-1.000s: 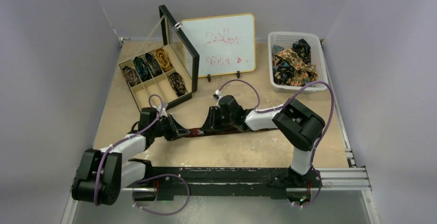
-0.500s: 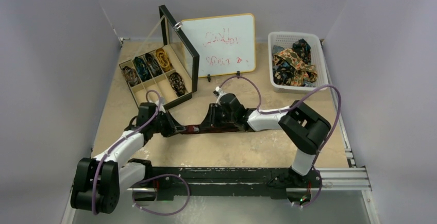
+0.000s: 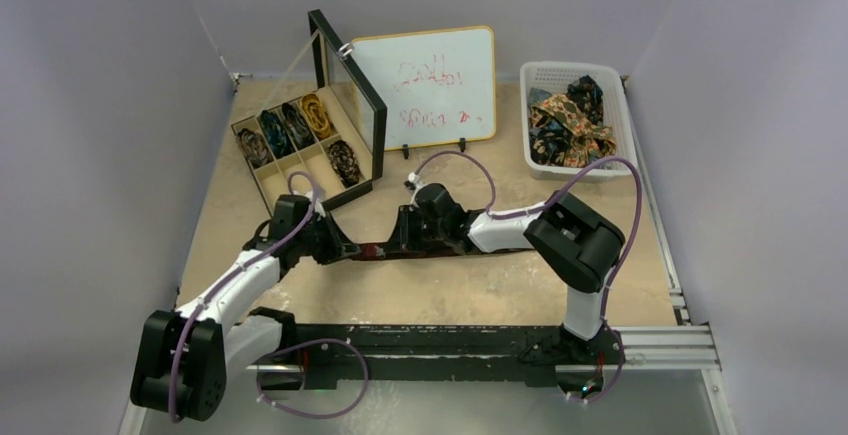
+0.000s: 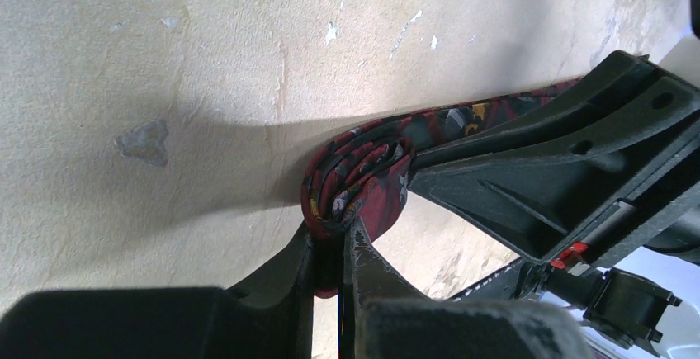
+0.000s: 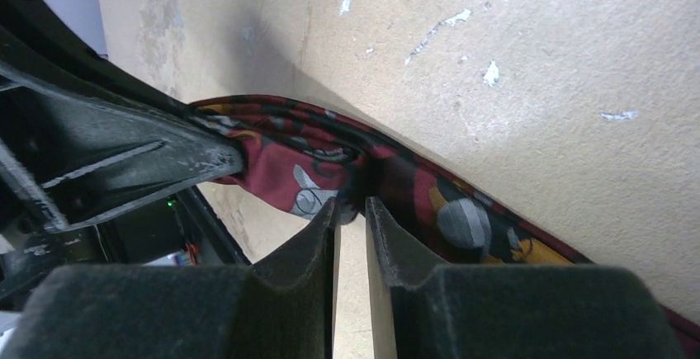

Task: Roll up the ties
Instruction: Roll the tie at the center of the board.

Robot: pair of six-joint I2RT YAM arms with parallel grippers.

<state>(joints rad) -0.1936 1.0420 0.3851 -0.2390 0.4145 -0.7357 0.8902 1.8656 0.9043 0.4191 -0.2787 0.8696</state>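
Where the two arms meet on the table (image 3: 450,295), a maroon tie (image 3: 378,252) lies flat with its left end wound into a small coil (image 4: 355,179). The left gripper (image 4: 334,243) is pinched narrow on the coil's near edge. Just beside it, the right gripper (image 5: 351,210) is nipped almost closed on the strip next to the coil. Loose ties (image 3: 565,120) are heaped in the basket (image 3: 627,125) far right, and rolled ties (image 3: 298,123) partly fill the box (image 3: 268,187) far left
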